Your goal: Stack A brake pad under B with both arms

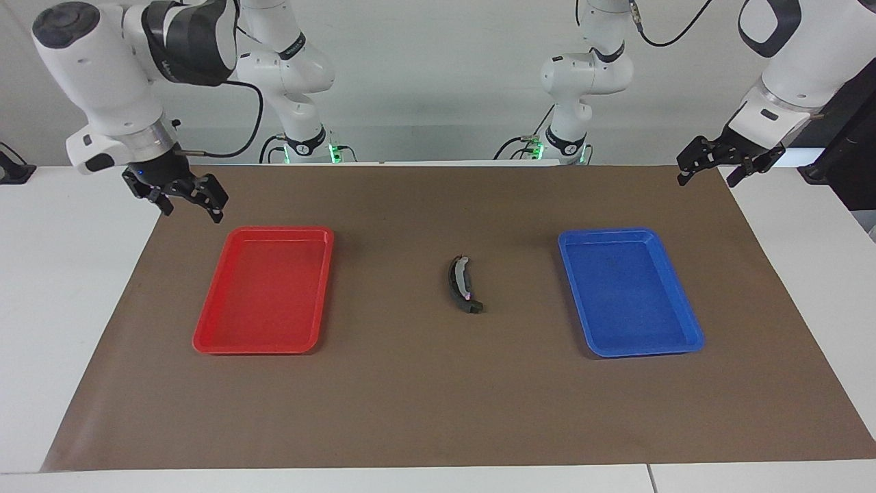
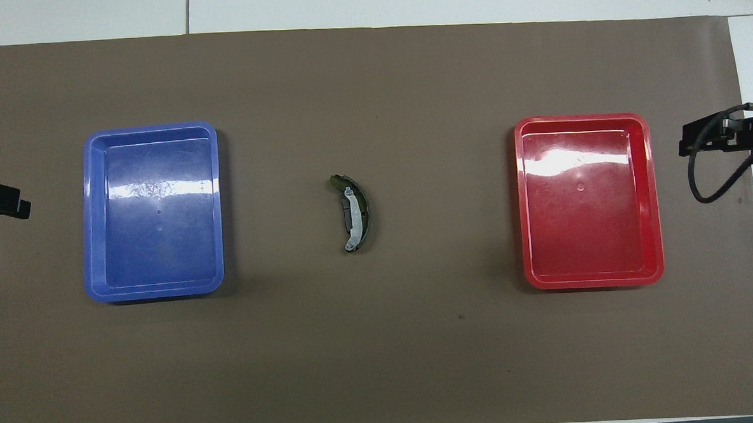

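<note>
A brown mat [image 1: 438, 383] covers most of the white table [image 1: 61, 287] and carries everything else. Two shallow trays sit on it, well apart. The red tray [image 1: 205, 335] lies toward the right arm's end of the table and the blue tray [image 1: 684, 342] toward the left arm's end. Both trays hold nothing.

The right arm comes down from its base with its gripper [image 1: 181, 198] hanging in the air over the middle part of the mat's edge at that end, just off the red tray's outer long side. Its fingers are spread, with nothing between them. In the overhead view only its dark tip and a looped cable [image 2: 708, 159] show at the mat's edge, beside the red tray.

The left arm waits with its gripper [image 1: 712, 164] raised over the middle of the mat's edge at the left arm's end, well away from the blue tray. Its fingers stand apart and hold nothing.

Between the two trays, about midway on the bare mat, lies the long curved brake piece [image 1: 462, 284], dark with a silvery strip along it. Neither gripper is near it.
</note>
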Controlling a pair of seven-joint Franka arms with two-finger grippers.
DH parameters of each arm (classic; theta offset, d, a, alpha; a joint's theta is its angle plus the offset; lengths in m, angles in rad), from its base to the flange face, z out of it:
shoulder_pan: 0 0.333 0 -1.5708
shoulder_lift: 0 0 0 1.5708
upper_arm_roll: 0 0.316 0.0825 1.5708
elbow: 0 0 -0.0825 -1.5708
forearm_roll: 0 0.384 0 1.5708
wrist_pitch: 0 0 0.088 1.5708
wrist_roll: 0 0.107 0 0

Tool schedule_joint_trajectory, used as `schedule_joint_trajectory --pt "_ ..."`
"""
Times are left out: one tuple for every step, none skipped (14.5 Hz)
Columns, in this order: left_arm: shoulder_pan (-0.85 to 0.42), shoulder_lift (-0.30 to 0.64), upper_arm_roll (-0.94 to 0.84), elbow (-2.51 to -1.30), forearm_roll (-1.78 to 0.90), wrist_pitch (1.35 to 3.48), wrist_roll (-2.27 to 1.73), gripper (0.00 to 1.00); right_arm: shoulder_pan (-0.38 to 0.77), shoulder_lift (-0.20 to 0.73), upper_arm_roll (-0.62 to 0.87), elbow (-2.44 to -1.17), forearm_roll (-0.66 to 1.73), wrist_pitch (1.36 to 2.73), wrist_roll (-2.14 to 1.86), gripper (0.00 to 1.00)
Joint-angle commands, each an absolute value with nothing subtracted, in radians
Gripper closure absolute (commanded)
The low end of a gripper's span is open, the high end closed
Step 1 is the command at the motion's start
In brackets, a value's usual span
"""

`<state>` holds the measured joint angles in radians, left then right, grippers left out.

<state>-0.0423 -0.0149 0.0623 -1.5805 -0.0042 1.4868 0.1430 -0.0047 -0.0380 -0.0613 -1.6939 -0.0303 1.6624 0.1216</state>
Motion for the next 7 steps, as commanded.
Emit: schedule_joint_trajectory --pt "-0.026 -0.029 0.054 -1.595 -0.012 1.479 0.158 0.00 -0.005 -0.051 -0.045 -1.635 -0.032 1.554 0.100 0.00" --pt "-0.026 -0.029 0.054 -1.595 -0.012 1.479 0.156 0.00 -0.005 -0.051 -0.044 -1.614 -0.029 1.531 0.097 0.00" --pt "-0.026 -0.029 0.054 -1.595 -0.012 1.479 0.158 0.00 -0.006 -0.043 -0.044 -1.585 -0.020 1.502 0.094 0.00" --pt "-0.026 -0.029 0.054 -1.595 -0.012 1.479 0.158 0.00 -0.008 -0.034 -0.044 -1.548 -0.003 1.467 0.091 0.00" --pt "-0.026 -0.029 0.054 -1.595 -0.012 1.479 0.156 0.00 -0.005 -0.029 -0.044 -1.554 0.006 1.468 0.092 0.00" --pt "-0.026 -0.029 0.054 -1.595 -0.012 1.479 0.156 0.00 0.003 -0.038 -0.044 -1.572 0.006 1.465 0.095 0.00" --pt "-0.026 -0.029 0.054 -1.595 -0.012 1.479 0.156 0.00 0.003 -0.037 -0.044 -1.572 0.006 1.471 0.091 0.00"
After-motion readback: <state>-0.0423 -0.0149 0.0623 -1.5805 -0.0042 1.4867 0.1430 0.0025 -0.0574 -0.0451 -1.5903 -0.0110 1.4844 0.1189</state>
